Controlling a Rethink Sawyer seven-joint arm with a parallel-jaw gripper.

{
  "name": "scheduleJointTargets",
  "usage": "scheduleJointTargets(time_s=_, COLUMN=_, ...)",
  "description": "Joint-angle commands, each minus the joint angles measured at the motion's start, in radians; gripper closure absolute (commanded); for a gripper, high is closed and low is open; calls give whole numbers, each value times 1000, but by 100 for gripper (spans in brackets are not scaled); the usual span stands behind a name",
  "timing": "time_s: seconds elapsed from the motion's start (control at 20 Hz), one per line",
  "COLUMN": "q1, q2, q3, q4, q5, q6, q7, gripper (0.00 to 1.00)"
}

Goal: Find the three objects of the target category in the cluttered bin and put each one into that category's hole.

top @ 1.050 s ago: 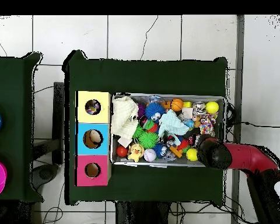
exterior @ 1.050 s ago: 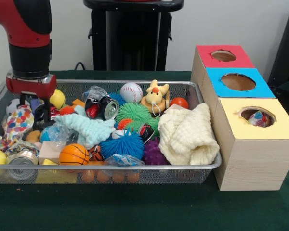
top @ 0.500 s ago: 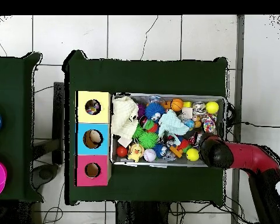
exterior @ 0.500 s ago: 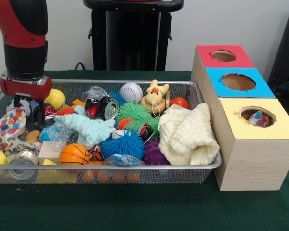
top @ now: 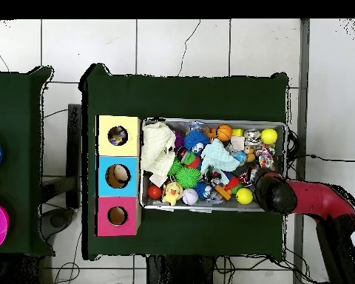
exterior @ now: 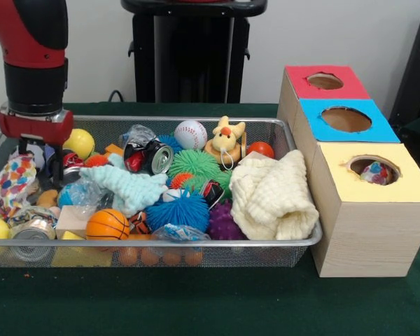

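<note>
Red-cuffed gripper [exterior: 36, 155] sits low at the mesh bin's [exterior: 196, 123] end farthest from the hole boxes [exterior: 357, 175]; whether its fingers grip cannot be told. Packed toys could snag or spill.

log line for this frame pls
phase: searching bin | gripper: low at bin end far from boxes, state unclear | yellow hole: one item inside | held: cannot tell

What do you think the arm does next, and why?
Probably a short move sideways, to the left. The gripper hangs low over the end of the bin farthest from the boxes, just above the toys, and I can't see anything held in it.
</note>
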Motion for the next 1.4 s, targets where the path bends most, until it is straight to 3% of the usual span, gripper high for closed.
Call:
scheduleJointTargets(time_s=0.05, q1=12, q2=-78, q3=2, q4=23, q5=58, q6=152, q7=-49, gripper=0)
scheduleJointTargets(time_s=0.45, q1=21, q2=-101, q3=10, q4=9, q5=83, q6=193, q7=-69, gripper=0)
scheduleJointTargets(time_s=1.4, q1=13, q2=-3, q3=23, q4=-62, q5=4, q6=31, q7=-61, gripper=0)
